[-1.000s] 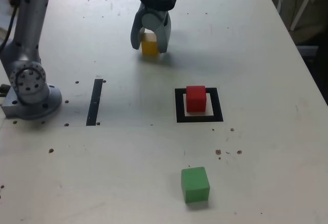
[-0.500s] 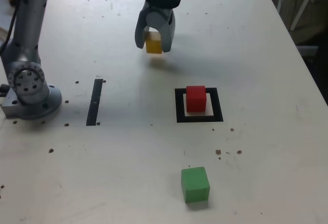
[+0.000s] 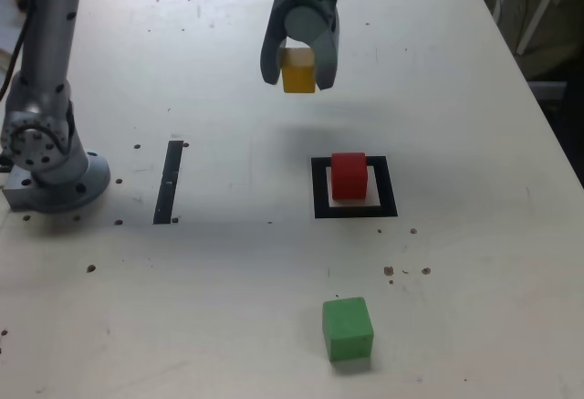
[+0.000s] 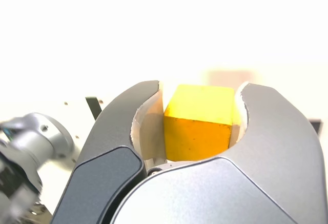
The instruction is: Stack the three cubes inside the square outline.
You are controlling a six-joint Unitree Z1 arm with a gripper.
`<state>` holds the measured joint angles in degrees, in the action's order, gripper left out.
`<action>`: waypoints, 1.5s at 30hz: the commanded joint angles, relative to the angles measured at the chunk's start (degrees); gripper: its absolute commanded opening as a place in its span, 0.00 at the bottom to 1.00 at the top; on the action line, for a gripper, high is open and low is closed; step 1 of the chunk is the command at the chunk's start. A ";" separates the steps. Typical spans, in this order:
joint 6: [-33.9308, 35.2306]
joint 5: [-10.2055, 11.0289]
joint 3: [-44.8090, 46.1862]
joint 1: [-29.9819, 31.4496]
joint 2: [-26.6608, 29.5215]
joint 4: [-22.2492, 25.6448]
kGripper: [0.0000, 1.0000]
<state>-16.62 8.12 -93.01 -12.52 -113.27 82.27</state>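
The gripper [image 3: 298,75] is clasping the yellow cube [image 3: 298,71], risking knocking the red cube [image 3: 349,177] if approaching from the exterior view's left too low

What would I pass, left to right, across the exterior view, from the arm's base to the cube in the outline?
Arm's round base → thin black strip → yellow cube, held in the gripper above the table → red cube, inside the square outline.
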 commanded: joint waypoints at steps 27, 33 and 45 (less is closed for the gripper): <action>15.16 -5.67 -9.81 13.69 -7.33 4.48 0.26; 15.69 -6.12 -10.71 14.32 -8.22 4.52 0.26; 15.83 -7.24 -11.02 14.79 -9.66 4.54 0.26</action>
<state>-0.89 1.00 -103.86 2.13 -122.50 86.63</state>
